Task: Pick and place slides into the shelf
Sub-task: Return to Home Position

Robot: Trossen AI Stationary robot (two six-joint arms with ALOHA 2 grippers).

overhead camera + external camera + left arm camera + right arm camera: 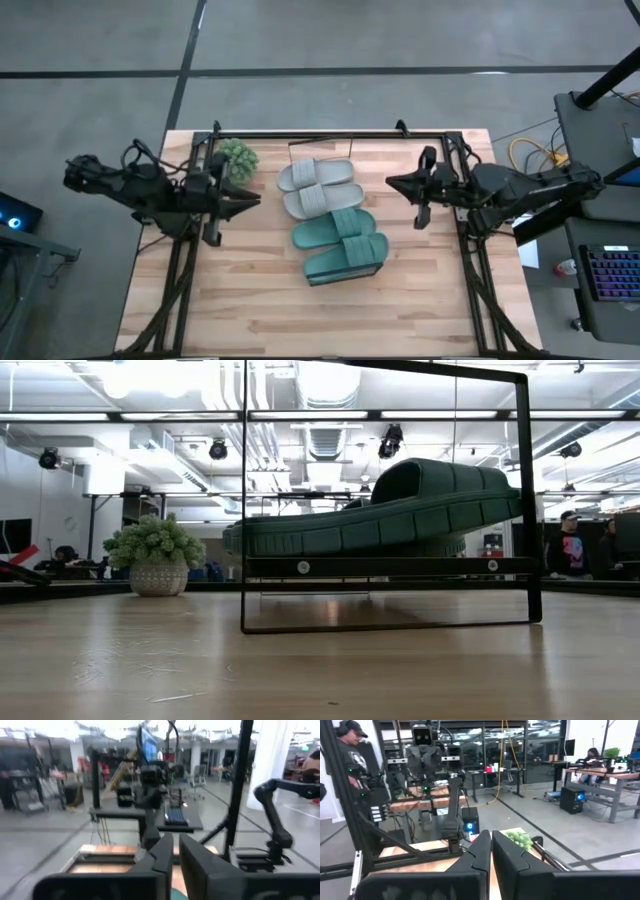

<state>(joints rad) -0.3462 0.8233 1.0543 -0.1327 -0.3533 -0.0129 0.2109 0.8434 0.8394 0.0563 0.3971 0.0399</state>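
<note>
The four slides (335, 228) lie on the shelf (400, 566), long way running claw to claw — just between the left claw (254, 203) and right claw (393, 182), both pinched shut, holding nothing, about equally near.

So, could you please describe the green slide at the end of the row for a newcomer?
On the wooden table, four slides lie in a row on the shelf between the left arm and the right arm. Grey slides fill the end by the small plant; the end green slide lies farthest from it. Unlike the other green slide, it has only one neighbour.
</note>
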